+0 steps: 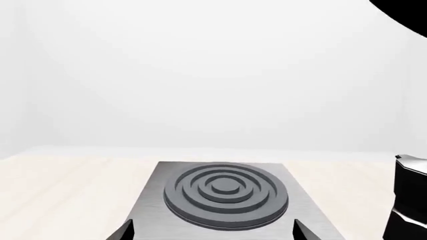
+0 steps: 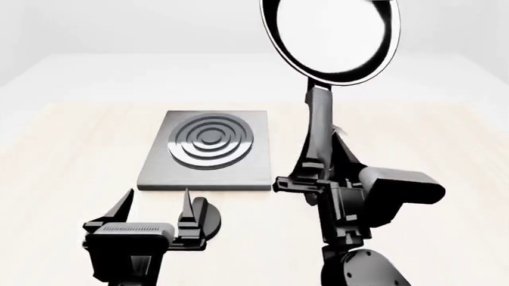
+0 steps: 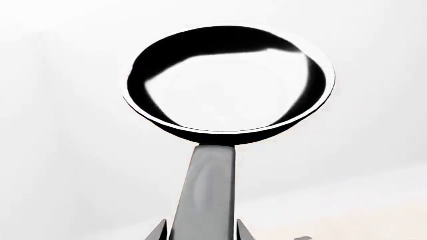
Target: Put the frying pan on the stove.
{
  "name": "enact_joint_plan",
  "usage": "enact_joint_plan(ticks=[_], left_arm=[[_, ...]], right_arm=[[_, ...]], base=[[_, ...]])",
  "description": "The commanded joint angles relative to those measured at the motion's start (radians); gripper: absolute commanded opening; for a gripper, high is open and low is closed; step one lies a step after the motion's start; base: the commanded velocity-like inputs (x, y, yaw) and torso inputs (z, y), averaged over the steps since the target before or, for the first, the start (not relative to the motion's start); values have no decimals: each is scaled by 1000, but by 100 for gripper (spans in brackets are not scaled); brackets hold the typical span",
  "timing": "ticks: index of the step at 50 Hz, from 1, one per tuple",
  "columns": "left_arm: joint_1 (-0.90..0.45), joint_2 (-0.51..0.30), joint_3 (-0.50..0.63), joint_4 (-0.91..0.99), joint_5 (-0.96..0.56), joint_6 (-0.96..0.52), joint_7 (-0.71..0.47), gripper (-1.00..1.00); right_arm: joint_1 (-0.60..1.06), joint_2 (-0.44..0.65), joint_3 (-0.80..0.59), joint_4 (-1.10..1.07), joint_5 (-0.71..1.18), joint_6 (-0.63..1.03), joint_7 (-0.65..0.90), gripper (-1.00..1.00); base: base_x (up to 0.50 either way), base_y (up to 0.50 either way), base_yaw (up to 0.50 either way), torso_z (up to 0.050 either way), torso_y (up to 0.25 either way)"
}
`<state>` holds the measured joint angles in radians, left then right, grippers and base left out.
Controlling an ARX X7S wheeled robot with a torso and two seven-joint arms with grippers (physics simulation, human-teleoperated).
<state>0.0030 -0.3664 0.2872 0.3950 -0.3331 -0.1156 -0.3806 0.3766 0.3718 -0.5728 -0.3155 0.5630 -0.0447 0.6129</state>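
Note:
My right gripper [image 2: 312, 179] is shut on the long black handle [image 2: 318, 122] of the frying pan [image 2: 330, 36] and holds it raised, tilted steeply up, to the right of the stove. In the right wrist view the pan's glossy bowl [image 3: 230, 85] fills the upper part, and my right gripper [image 3: 202, 234] has a finger on each side of the handle [image 3: 210, 190]. The stove [image 2: 208, 155], a grey square plate with black rings, lies flat on the table. My left gripper [image 2: 155, 205] stands open just in front of the stove [image 1: 223, 192], nothing between its fingertips [image 1: 123, 232].
A small round black knob [image 2: 210, 218] lies on the pale wooden table [image 2: 71, 155] beside my left gripper. In the left wrist view a black arm part [image 1: 408, 200] shows at the edge, to the right of the stove. White walls stand behind the table.

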Motion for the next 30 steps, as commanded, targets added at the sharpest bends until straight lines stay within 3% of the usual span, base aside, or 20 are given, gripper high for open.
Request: enact_joint_plan(ticks=[1,30], left_arm=[[-1,-3,0,0,-2,1,-4,100],[0,-9,8,8,-2,-2,-14,100]], right_arm=[[65,30,-43,-35,-67,38,-86,-100],[159,85,-76,21,70,137,-241,-100]], base=[[0,0,0,0,11],[0,0,0,1,2]])
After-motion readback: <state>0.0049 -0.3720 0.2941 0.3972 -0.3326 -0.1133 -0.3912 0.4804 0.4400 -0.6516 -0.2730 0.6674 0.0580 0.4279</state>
